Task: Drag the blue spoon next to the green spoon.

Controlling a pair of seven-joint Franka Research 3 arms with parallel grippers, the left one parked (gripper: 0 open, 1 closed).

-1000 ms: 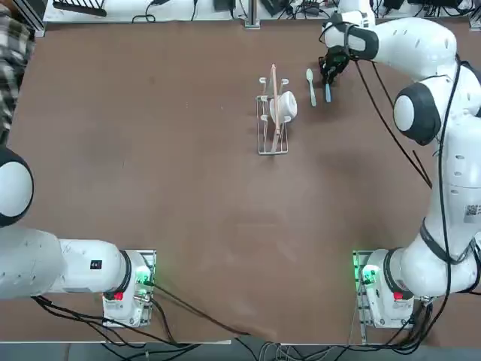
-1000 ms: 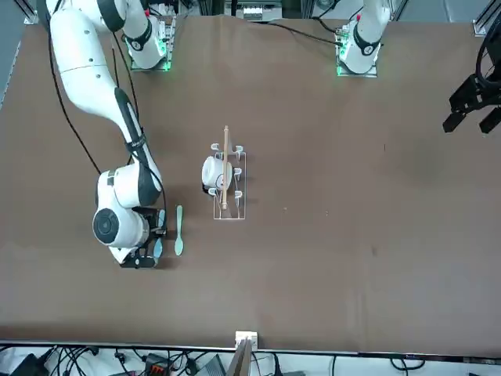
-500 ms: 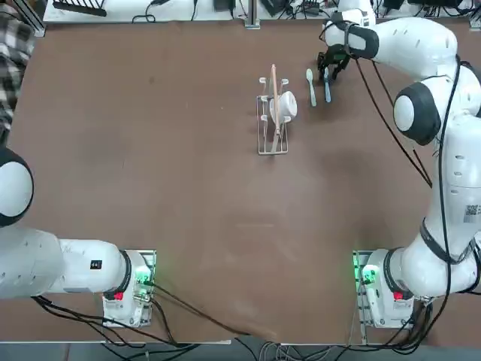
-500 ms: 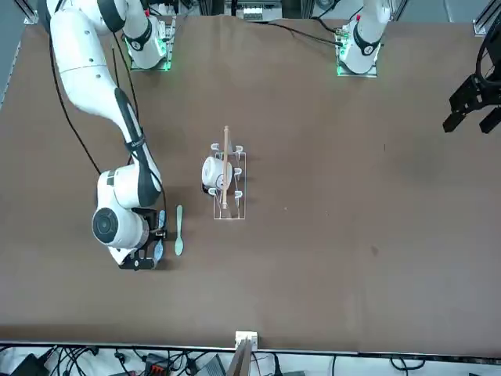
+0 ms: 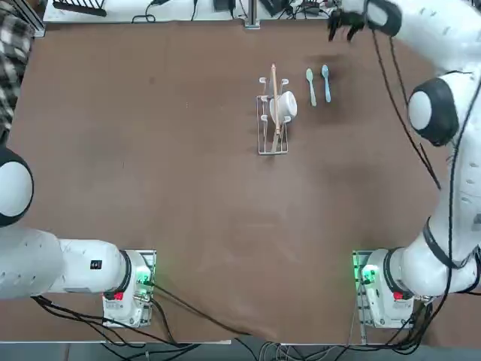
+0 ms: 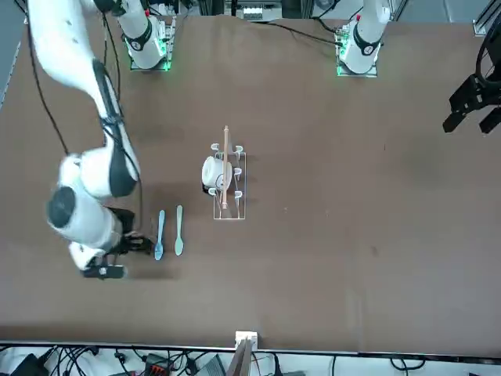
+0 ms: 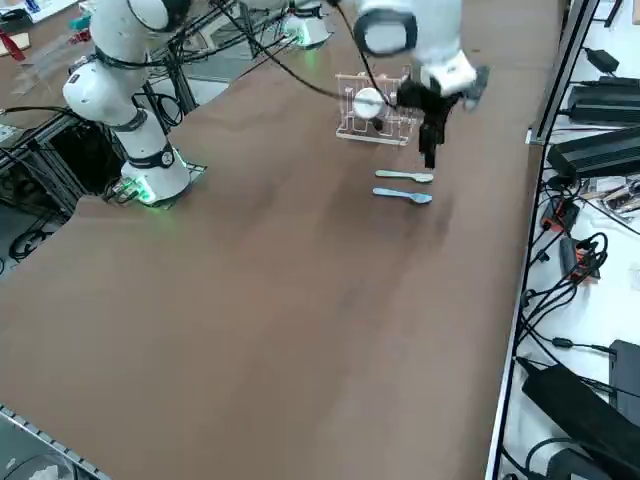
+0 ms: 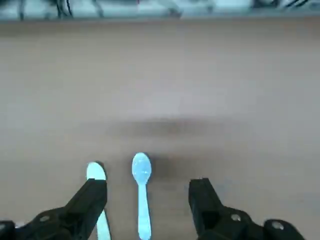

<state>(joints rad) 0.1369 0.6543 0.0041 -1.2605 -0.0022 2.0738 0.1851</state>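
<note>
The blue spoon (image 5: 326, 81) lies flat on the brown table just to the right of the green spoon (image 5: 310, 85), parallel to it with a narrow gap. From across the table the blue spoon (image 6: 160, 233) and green spoon (image 6: 178, 229) show side by side. My right gripper (image 5: 342, 25) hangs open above the table, past the spoons' bowl ends and near the far edge, holding nothing. In the wrist view the blue spoon (image 8: 142, 192) lies below, between the spread fingers (image 8: 90, 200), and the green spoon (image 8: 96, 171) is partly hidden by one finger.
A wire rack (image 5: 273, 134) holding a white cup (image 5: 285, 105) and a wooden stick stands just left of the green spoon. Cables and power bricks line the table's far edge (image 7: 600, 150). A person's plaid sleeve (image 5: 11, 53) shows at the far left corner.
My right gripper opened, let go of the blue spoon and rose away toward the far edge. The blue spoon stays beside the green spoon.
</note>
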